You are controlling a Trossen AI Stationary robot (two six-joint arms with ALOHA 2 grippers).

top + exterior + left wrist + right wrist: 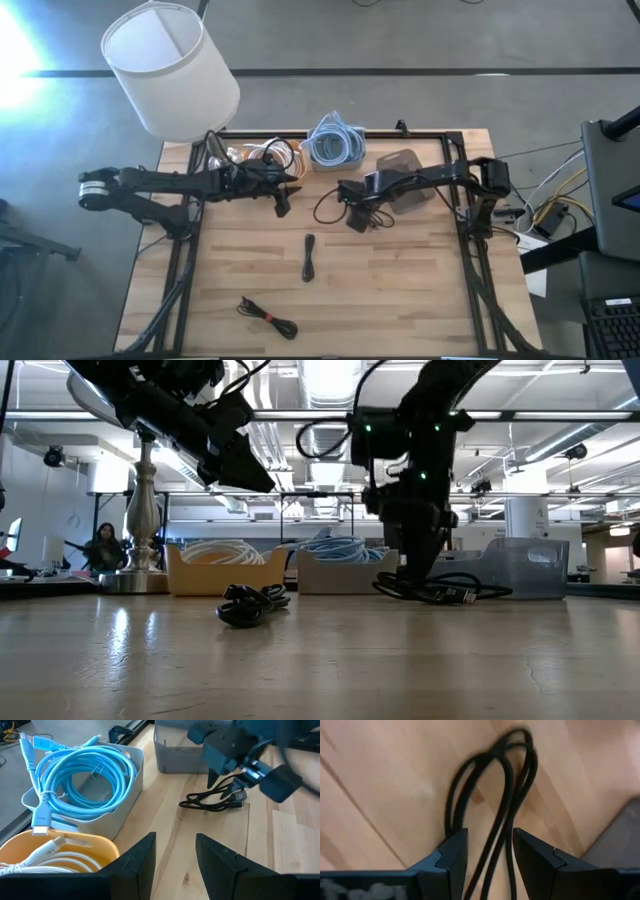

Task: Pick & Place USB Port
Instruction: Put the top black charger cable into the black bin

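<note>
Wooden table (400, 290): right tool (356, 216) straddles black cable (330, 205).

Bright, even overhead lighting; ceiling strip lights (330, 380) glow beyond bench (400, 290). Strong glare at far-left floor in high view. Low view: near bench surface soft, arms silhouetted dark. Right wrist view: black cable (505, 785) motion-blurred. Left wrist view sharp.

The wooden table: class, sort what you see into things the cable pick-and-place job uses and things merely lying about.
In use:
looped black cable
right gripper, fingers astride it
clear grey plastic bin

Lying about:
white lampshade
straight black cable
coiled black cable
left gripper
</note>
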